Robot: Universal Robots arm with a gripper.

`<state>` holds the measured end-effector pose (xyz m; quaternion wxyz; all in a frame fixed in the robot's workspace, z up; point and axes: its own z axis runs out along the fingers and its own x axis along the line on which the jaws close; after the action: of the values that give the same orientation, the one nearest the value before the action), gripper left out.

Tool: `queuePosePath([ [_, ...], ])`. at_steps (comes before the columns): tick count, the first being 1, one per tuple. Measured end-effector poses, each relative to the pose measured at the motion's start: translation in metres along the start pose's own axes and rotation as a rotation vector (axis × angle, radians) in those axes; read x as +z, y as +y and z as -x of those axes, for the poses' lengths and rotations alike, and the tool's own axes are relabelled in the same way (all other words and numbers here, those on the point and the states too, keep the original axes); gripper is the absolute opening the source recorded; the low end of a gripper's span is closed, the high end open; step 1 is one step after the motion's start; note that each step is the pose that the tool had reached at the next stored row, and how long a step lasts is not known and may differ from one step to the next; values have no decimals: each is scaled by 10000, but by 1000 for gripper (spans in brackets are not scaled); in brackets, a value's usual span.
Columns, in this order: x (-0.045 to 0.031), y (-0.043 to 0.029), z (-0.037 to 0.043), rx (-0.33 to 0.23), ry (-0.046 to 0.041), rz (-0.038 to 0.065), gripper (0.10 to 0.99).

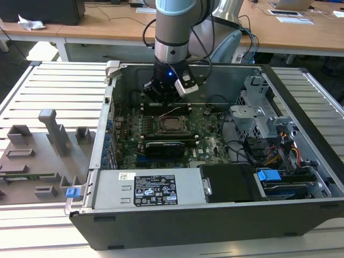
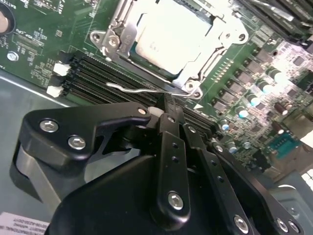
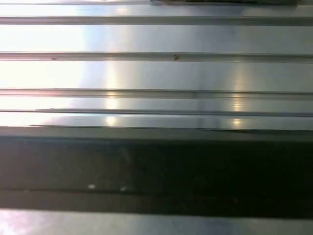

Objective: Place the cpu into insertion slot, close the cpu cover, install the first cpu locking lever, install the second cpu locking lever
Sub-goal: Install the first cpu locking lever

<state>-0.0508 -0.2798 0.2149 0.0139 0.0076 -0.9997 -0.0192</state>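
The gripper (image 2: 168, 111), pinched on a thin locking lever (image 2: 142, 89), hangs beside black memory slots (image 2: 98, 73) bordering the cpu cover (image 2: 205, 58).

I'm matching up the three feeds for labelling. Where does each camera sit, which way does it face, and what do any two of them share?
Exterior view: off the arm, raised, looking down into the open computer case; the arm and gripper hang over the motherboard.
Second wrist view: on the arm, looking past the black gripper at the cpu under the cpu cover, with a thin wire lever near the fingertips.
First wrist view: on the arm, facing ribbed metal surface.
Shared: exterior and second wrist views both show cpu and gripper.
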Motion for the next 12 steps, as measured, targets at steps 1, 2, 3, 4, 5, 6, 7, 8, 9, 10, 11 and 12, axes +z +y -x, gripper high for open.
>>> queuePosePath([
  [1, 5, 2, 12, -1, 0, 0, 106],
  [2, 14, 4, 31, -1, 0, 0, 106],
  [3, 20, 4, 44, 0, 1, 0, 106],
  [4, 26, 4, 57, 0, 0, 0, 106],
  [5, 34, 4, 75, 0, 0, 0, 106],
  [6, 43, 3, 88, 0, 1, 0, 106],
  [7, 48, 3, 96, -1, 0, -1, 106],
  [8, 56, 3, 107, 0, 0, -1, 106],
  [9, 64, 2, 118, 0, 0, -2, 106],
  [10, 68, 2, 125, -1, 1, -3, 106],
  [11, 72, 2, 133, -1, 0, -3, 106],
  [12, 77, 1, 142, -1, 0, -3, 106],
])
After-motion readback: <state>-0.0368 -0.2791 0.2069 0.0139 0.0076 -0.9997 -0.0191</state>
